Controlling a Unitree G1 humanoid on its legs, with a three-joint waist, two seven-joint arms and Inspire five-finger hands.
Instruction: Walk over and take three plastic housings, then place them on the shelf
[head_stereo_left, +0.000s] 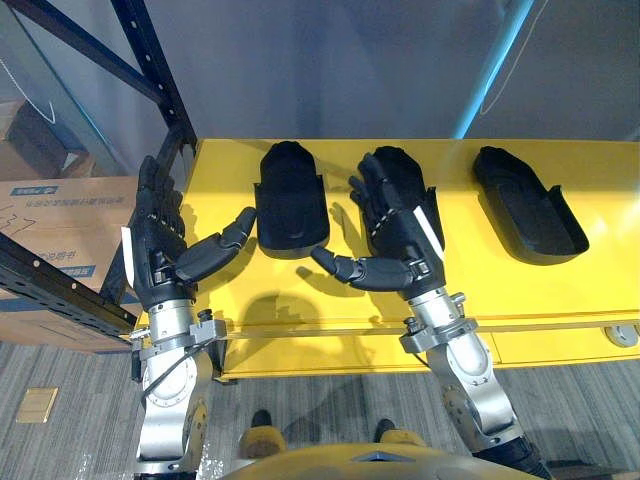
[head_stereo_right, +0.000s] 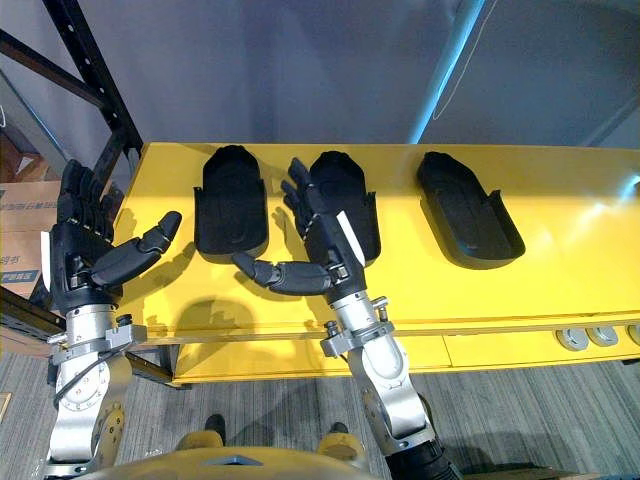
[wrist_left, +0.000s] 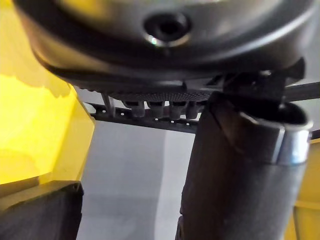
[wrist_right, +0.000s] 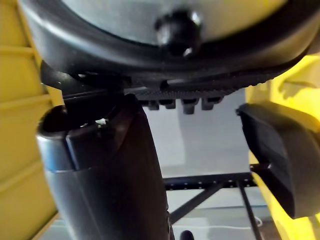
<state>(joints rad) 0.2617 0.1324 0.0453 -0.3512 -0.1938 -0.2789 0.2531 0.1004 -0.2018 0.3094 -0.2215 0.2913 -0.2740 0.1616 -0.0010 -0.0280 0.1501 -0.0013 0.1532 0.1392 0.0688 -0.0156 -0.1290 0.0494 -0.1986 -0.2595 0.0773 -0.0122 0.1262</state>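
Three black plastic housings lie in a row on the yellow table (head_stereo_left: 300, 290): a left housing (head_stereo_left: 291, 200), a middle housing (head_stereo_left: 405, 168) and a right housing (head_stereo_left: 528, 205). My left hand (head_stereo_left: 160, 245) hovers open over the table's left end, fingers straight and thumb stretched toward the left housing without touching it. My right hand (head_stereo_left: 395, 235) is open too, held over the near part of the middle housing and hiding much of it, thumb pointing left. In the right wrist view a housing (wrist_right: 280, 155) shows just past the thumb (wrist_right: 105, 170).
A dark blue shelf rack (head_stereo_left: 150, 60) stands at the table's left end, with cardboard boxes (head_stereo_left: 50, 230) on its lower level. A grey wall and a light-blue pole (head_stereo_left: 500, 70) rise behind the table. Round metal discs sit on the lower ledge along its front.
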